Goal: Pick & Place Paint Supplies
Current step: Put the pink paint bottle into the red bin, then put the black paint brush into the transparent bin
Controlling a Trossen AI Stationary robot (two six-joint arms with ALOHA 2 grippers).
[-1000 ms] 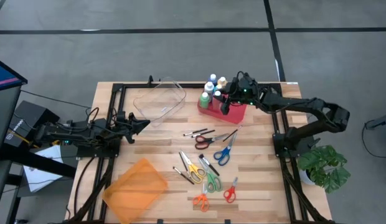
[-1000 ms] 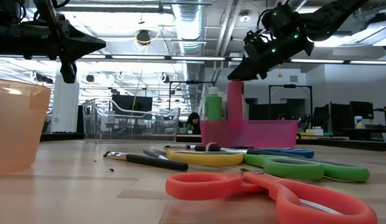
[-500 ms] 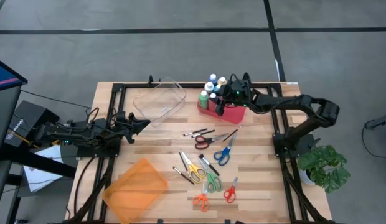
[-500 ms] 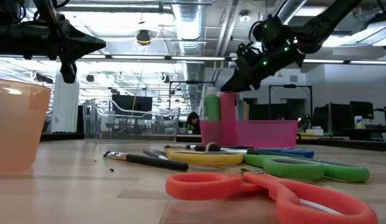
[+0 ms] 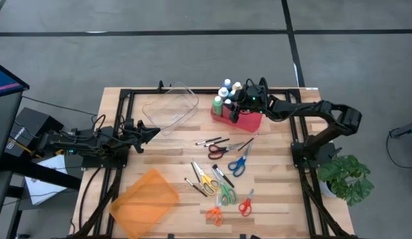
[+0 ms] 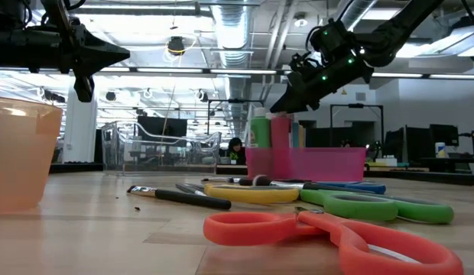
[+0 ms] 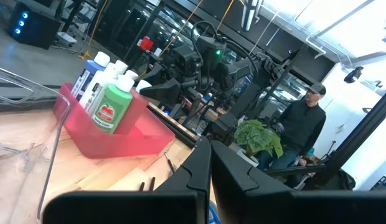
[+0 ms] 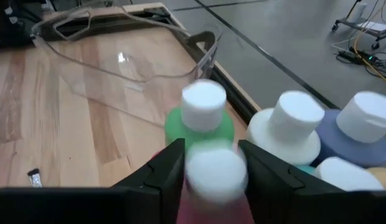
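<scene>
Several paint bottles with white caps stand upright in a pink bin [image 5: 251, 121] at the table's far right: a green one [image 8: 202, 121], a white one [image 8: 285, 130], a blue one [image 8: 362, 127] and a pink one [image 6: 280, 134]. My right gripper [image 5: 238, 106] hangs open over the bin, its fingers on either side of the pink bottle's cap. At the table's left, my left gripper [image 5: 155, 131] waits shut, level and above the wood. My right gripper has one finger [image 8: 170, 168] on each side of the pink bottle's white cap [image 8: 215, 175]. It comes slanting down from the table's right side. I cannot tell whether the fingers touch the cap. The bottle stands upright in the bin.
A clear plastic container [image 5: 171, 106] sits at the far middle and an orange one [image 5: 145, 201] at the near left. Several scissors [image 5: 239, 162] and markers [image 5: 212, 141] lie scattered mid-table. A potted plant [image 5: 345, 178] stands off the right edge. A person [image 7: 302, 124] is beyond the table.
My right gripper has come down and a little toward the table's left, lowering the pink bottle into the bin. It has kept still for the last half second. The other bottles and the bin have stayed in place.
</scene>
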